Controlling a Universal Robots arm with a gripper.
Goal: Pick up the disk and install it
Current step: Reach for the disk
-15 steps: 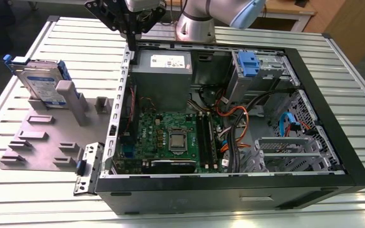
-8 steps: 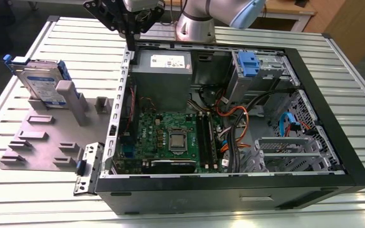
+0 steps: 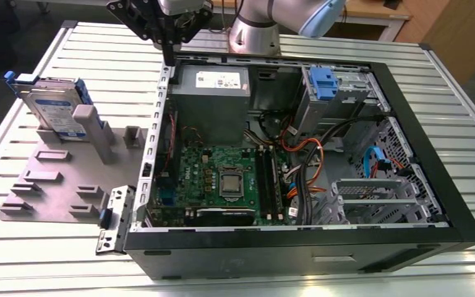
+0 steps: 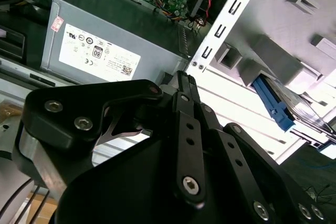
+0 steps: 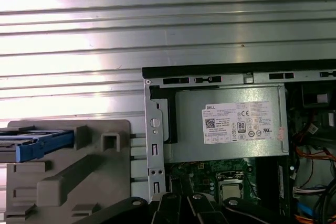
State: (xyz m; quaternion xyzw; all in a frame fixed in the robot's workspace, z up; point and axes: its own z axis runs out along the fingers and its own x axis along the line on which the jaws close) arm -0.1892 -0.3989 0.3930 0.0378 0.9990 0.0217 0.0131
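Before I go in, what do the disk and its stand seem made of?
The disk: silvery metal casing with a dull sheen, edged by a blue frame that looks plastic. The stand: matte grey, blocky shapes, no glint, so probably plastic.

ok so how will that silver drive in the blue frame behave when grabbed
Probably rigid: the flat silver metal hard drive in its blue plastic frame looks solid. Standing on edge in the grey holder, it may tip if pushed.

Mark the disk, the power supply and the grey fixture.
disk (image 3: 56,111): exterior view, its labelled face.
power supply (image 5: 226,151): first wrist view, bare metal below its sticker.
grey fixture (image 3: 56,197): exterior view, flat base.
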